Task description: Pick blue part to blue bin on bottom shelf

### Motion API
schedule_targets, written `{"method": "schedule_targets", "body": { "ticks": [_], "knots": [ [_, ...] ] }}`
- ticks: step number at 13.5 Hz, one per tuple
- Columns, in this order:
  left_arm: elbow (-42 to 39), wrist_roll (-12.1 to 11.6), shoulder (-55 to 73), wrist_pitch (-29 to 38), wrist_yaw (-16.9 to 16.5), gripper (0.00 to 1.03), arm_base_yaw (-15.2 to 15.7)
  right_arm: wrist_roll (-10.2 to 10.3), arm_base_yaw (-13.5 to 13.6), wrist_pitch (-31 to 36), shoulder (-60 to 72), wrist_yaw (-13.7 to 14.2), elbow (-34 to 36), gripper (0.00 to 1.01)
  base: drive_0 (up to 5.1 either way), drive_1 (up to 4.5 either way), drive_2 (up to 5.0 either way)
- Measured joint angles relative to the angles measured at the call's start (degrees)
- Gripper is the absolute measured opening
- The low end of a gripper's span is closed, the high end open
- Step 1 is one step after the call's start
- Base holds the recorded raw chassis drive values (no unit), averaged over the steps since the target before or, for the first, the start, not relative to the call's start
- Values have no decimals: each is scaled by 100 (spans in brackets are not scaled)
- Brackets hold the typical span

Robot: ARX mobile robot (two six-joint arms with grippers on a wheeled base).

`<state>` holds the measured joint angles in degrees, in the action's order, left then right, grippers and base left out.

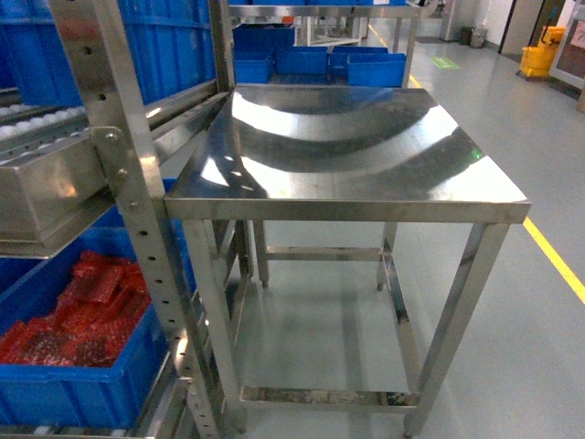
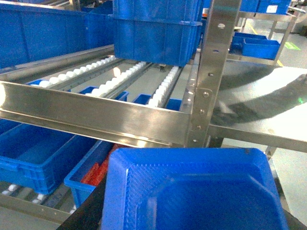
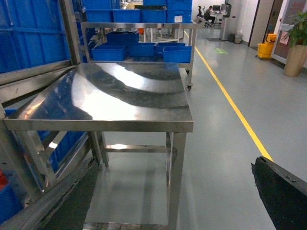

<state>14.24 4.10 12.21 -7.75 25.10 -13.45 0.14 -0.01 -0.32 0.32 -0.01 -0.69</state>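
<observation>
Looking through the left wrist camera, you see the blue part [image 2: 192, 191] first: a shallow moulded tray that fills the bottom of that view, very close to the lens. It hangs in front of the rack, outside it. The left jaws clench it.

In the right wrist view one dark finger [image 3: 283, 191] shows at the lower right and a blurred dark one at the lower left. These jaws stand released and wide apart, with nothing between them.

Just behind the part stands the steel rack post [image 2: 211, 72]. Low on the left is the bottom shelf [image 2: 33, 206] with its white rollers. On it stand an empty blue bin [image 2: 38, 158] and, beside it, a bin with red parts [image 1: 82, 384]. Above them a roller level [image 2: 124, 81] carries a blue crate [image 2: 158, 33].

To the right of the rack is the bare steel worktop [image 1: 347, 146]. Farther away you find blue crates on a cart [image 1: 366, 64], a yellow floor line [image 1: 553, 261] and a yellow bucket [image 1: 539, 57].
</observation>
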Motion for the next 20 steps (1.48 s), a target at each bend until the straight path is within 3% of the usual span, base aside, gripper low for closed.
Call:
{"method": "schedule_targets", "body": {
  "ticks": [20],
  "knots": [
    [0,0,-15,-2,-4,43,0,0,0,-2,0,2,0,98,-500,245,245]
  ]
}}
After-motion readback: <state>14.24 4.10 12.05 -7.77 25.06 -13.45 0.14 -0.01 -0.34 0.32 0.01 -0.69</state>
